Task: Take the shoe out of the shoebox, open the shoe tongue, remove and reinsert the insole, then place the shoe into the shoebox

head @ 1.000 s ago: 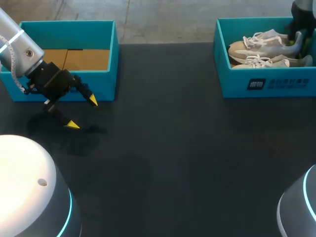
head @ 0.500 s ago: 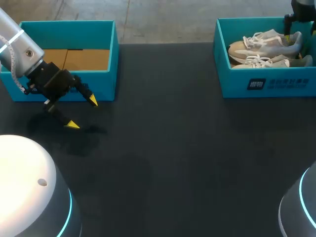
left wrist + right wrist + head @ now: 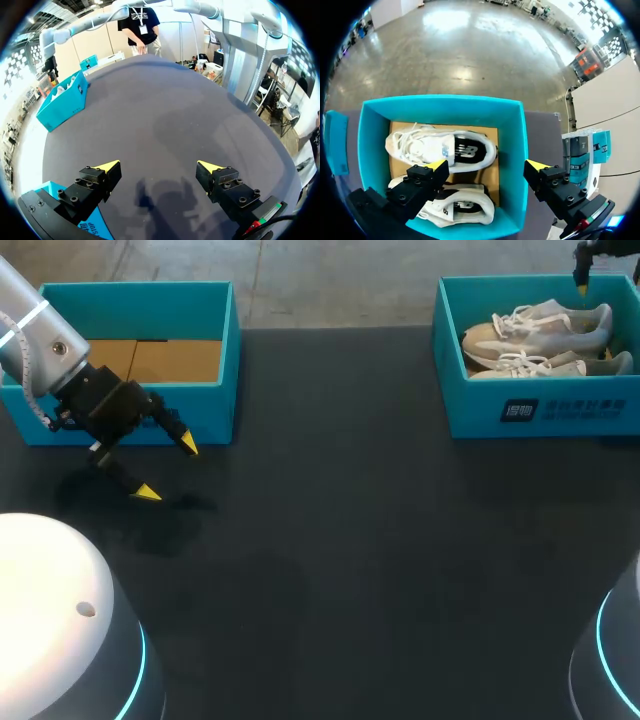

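Two pale sneakers lie side by side in the teal shoebox point(image 3: 540, 410) at the far right: one shoe point(image 3: 535, 328) behind, the other shoe point(image 3: 548, 365) in front. In the right wrist view both shoes point(image 3: 440, 147) point(image 3: 457, 206) lie below my right gripper point(image 3: 487, 164), which hangs open above the box point(image 3: 517, 150) and touches nothing. Only one of its yellow fingertips point(image 3: 581, 286) shows in the head view. My left gripper point(image 3: 167, 469) stands open and empty well above the table, in front of the left box.
A second teal box point(image 3: 225, 360) with a bare cardboard floor stands at the far left, right behind my left gripper point(image 3: 159, 166). The dark tabletop point(image 3: 350, 540) stretches between the two boxes.
My right gripper opened, let go of the rear shoe's heel and rose out of the shoebox. The shoe stays in the box. The left arm has not moved.
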### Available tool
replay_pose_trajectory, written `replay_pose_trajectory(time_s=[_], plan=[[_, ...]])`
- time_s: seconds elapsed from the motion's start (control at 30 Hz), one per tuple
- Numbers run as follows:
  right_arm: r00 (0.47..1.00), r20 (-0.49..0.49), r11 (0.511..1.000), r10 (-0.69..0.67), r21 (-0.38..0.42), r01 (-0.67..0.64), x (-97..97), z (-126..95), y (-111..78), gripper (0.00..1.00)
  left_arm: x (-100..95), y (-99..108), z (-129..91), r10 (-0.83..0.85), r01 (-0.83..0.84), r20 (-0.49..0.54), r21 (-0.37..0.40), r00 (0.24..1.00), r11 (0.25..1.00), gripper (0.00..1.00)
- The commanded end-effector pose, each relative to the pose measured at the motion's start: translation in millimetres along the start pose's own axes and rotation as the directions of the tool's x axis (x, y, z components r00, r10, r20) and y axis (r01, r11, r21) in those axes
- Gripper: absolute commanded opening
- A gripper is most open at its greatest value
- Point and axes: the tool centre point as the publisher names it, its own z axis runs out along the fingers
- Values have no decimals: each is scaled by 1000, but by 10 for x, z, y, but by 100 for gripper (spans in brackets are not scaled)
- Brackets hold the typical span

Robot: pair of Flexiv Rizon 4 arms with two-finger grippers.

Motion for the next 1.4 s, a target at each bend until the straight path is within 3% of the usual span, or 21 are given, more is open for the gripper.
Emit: replay_pose_trajectory(time_s=[0.03,0.3,0.5,0.8,0.93,1.03,1.4], plan=[[1000,1,1000,-4,-10,4,46,-382,-143,100,1,-2,-5,1,-1,-3,-3,1000,1000,100],[1000,-26,1000,-2,25,2,155,-648,-257,100,1,-2,-5,1,-1,-3,-3,1000,1000,100],[999,-47,998,12,55,-10,239,-783,-406,100,-32,-207,-248,16,-14,23,-75,1000,997,100],[998,-67,996,6,92,0,429,-963,-618,100,-62,-368,-637,-160,180,114,-194,980,964,100],[997,-80,995,18,101,-9,481,-1054,-748,100,-33,-401,-813,-284,334,205,-273,937,902,100],[996,-84,993,27,116,-17,532,-1114,-852,100,7,-408,-980,-358,427,264,-284,896,858,100],[984,-162,979,79,200,-46,813,-1104,-1229,100,256,-325,-1399,-556,657,377,-230,741,718,100]])
